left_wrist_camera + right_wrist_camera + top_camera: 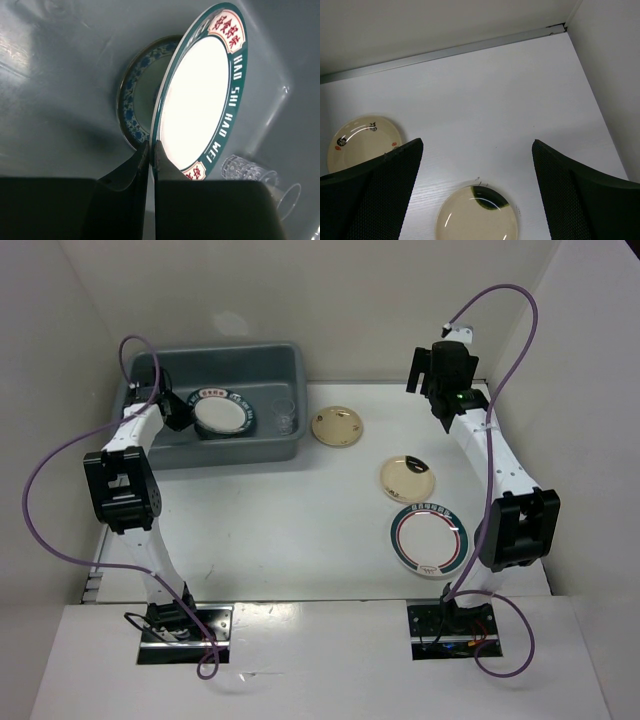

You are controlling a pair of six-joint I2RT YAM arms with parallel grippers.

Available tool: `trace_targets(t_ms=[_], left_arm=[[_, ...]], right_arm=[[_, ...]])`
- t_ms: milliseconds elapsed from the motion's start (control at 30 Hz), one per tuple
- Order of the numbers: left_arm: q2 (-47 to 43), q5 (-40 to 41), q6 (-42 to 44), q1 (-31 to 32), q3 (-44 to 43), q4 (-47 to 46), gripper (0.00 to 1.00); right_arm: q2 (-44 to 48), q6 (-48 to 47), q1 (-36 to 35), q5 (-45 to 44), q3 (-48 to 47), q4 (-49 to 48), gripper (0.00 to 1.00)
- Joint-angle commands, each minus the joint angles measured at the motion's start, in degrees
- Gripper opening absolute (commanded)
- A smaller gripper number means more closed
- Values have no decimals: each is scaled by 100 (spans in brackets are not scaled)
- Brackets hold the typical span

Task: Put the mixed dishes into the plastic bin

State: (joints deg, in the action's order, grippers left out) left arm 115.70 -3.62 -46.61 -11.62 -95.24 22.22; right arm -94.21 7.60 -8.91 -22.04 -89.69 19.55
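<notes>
My left gripper [190,415] is inside the grey plastic bin [290,365], shut on the rim of a white plate with a teal and red rim [219,413]. In the left wrist view the plate [197,105] is held tilted, face up, above a small blue-patterned saucer [131,107] and beside a clear cup [250,172] on the bin floor. A clear cup [286,420] shows in the bin. Two cream plates [338,427] [408,478] and another patterned plate [429,539] lie on the table. My right gripper [432,380] is open, held high; it shows in the right wrist view [476,165] above both cream plates [476,216] [362,140].
White walls enclose the table on the left, back and right. The bin's walls [60,45] surround the left gripper closely. The right wall meets the table near the back corner [565,27].
</notes>
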Motion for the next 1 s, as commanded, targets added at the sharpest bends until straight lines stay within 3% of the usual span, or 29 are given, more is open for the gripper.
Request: trace_targets(t_ms=[0, 100, 267, 333, 533, 700, 867, 967], left_arm=[[-12, 168, 187, -25, 67, -253, 10], [-12, 168, 248, -25, 137, -253, 10], [40, 291, 371, -25, 252, -200, 18], [40, 352, 372, -25, 304, -200, 27], [-38, 476, 486, -25, 366, -200, 35], [-679, 854, 705, -25, 359, -525, 54], [-899, -1007, 908, -25, -687, -613, 92], [-1014, -1868, 1013, 326, -978, -613, 94]], right_arm=[[43, -74, -15, -134, -242, -65, 94], [104, -74, -15, -134, -180, -118, 94], [219, -74, -15, -186, -75, -118, 94], [271, -126, -15, -186, -75, -118, 94], [334, -127, -15, -186, -75, -118, 94], [386, -127, -15, -55, -23, -171, 94], [386, -65, -15, 138, -22, -171, 94], [386, -12, -15, 279, -74, -118, 94]])
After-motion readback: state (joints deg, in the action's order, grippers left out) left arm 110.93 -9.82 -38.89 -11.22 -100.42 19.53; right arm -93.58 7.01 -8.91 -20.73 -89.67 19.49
